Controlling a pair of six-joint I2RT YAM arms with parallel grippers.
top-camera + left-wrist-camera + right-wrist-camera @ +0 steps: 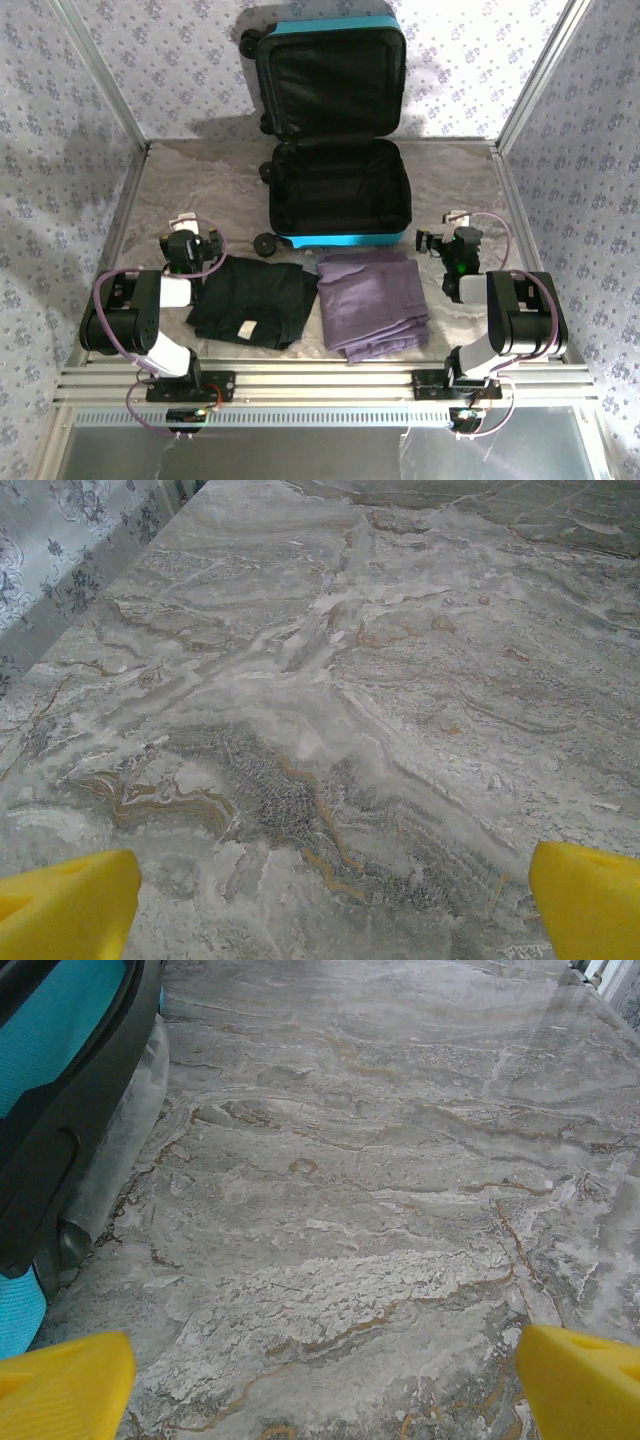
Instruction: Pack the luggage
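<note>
Marble-look surface (pixel 200 190): left claw (pixel 183 228) and right claw (pixel 447 232) both spread wide, empty, black folded garment (pixel 250 300) and purple folded garment (pixel 370 300) between them, luggage (pixel 340 190) open beyond, risk that a one-layer pinch unfolds a garment, snagging the rim.

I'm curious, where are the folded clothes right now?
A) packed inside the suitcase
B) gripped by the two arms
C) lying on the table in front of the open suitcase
C: the black garment and the purple garment lie on the table, in front of the open suitcase, whose lining looks bare.
</note>
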